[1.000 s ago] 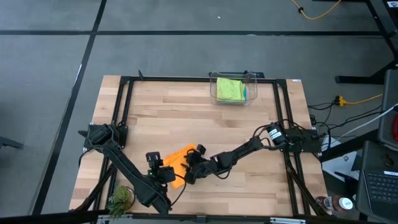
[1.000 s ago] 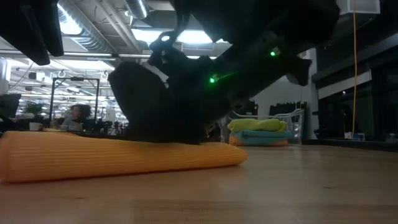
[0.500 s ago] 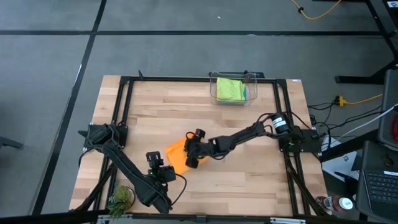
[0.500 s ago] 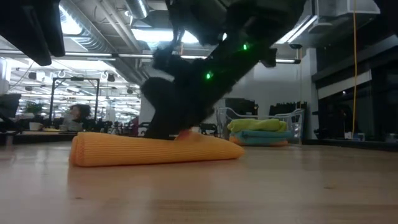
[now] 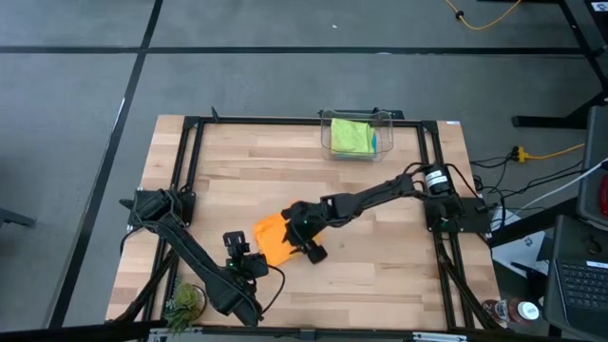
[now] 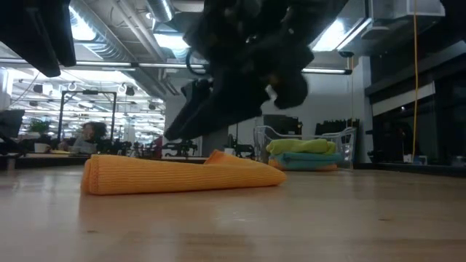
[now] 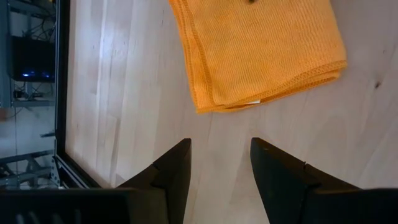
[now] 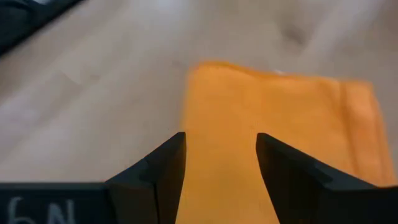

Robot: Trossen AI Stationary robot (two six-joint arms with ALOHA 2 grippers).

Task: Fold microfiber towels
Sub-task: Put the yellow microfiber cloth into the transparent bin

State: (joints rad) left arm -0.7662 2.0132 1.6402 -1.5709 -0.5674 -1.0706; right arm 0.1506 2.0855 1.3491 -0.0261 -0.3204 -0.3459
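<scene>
A folded orange towel (image 5: 272,239) lies flat on the wooden table, left of its middle; it also shows in the low view (image 6: 182,175), the left wrist view (image 7: 258,53) and the right wrist view (image 8: 280,137). My right gripper (image 5: 304,237) hangs open just above the towel's right part (image 6: 191,127), touching nothing. My left gripper (image 5: 245,252) is open and empty at the towel's near left side, its fingers (image 7: 174,171) short of the towel's edge. A lime green towel (image 5: 350,136) lies on a teal one (image 5: 376,141) in the clear bin.
The clear bin (image 5: 356,118) stands at the table's far edge, right of the middle; the low view shows its stack (image 6: 300,147). Black frame rails (image 5: 190,161) run along the table's sides. A green tuft (image 5: 185,302) sits at the near left corner.
My right gripper has gone toward the far edge over the orange towel, pushing the whole towel along the table. It has then risen clear of the towel. The towel now lies nearer the far edge, still folded.
</scene>
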